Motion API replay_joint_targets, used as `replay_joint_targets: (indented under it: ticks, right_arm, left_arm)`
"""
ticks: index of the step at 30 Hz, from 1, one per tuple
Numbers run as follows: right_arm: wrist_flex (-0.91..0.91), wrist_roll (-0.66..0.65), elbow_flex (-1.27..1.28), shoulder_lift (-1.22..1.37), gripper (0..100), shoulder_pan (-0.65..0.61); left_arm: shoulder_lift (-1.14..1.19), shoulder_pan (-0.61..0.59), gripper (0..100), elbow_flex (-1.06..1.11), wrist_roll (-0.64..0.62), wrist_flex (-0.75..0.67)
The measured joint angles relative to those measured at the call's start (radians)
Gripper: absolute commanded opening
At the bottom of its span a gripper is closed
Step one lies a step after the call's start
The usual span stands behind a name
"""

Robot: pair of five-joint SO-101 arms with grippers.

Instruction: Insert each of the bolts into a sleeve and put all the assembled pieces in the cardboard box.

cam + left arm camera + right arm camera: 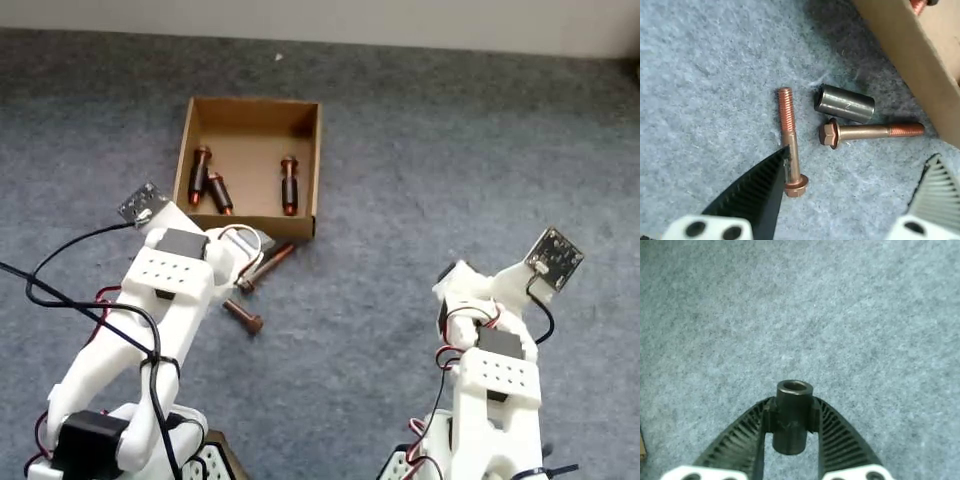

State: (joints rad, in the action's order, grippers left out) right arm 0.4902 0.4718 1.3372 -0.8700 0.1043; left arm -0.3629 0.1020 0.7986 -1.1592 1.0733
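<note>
Left gripper (860, 155) is held low with fingers spread wide over two bolts (791, 142) and a loose sleeve (845, 103), just near of the cardboard box (186, 150) (three assembled pieces (289, 186) inside). Right gripper (792, 405), well to the right, is clenched on an upright sleeve (790, 437).

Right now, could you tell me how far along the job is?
Done: three assembled pieces lie in the box. In hand: the right jaws grip one sleeve; the left jaws hang open over two loose bolts beside another sleeve. Left: both pairs to assemble and box.
</note>
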Motion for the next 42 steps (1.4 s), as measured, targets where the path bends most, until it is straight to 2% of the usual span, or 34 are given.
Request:
replay_joint_targets:
  ticks: [3,10,13,17,24,31,36,42]
  right_arm:
    - [0.000,0.000,0.000,0.000,0.6,0.000]
    - [0.000,0.000,0.000,0.000,0.6,0.000]
    - [0.000,0.000,0.000,0.000,0.6,0.000]
    - [0.000,0.000,0.000,0.000,0.6,0.000]
    - [0.000,0.000,0.000,0.000,0.6,0.000]
    - [0.000,0.000,0.000,0.000,0.6,0.000]
    - [0.000,0.000,0.000,0.000,0.6,0.000]
    - [0.000,0.000,0.000,0.000,0.6,0.000]
  left_arm:
    - [0.000,0.000,39,-0.003,0.103,0.046]
    - [0.000,-0.009,38,-0.138,0.468,0.261]
    - [-0.002,-0.021,33,-0.195,0.634,0.347]
    - [-0.002,-0.020,25,-0.215,0.933,0.370]
    - [-0.002,-0.020,21,-0.229,1.577,0.336]
    - [-0.003,-0.018,20,-0.229,2.041,0.265]
    - [0.000,-0.020,20,-0.143,2.220,0.149]
    - [0.109,-0.020,20,-0.100,2.286,0.092]
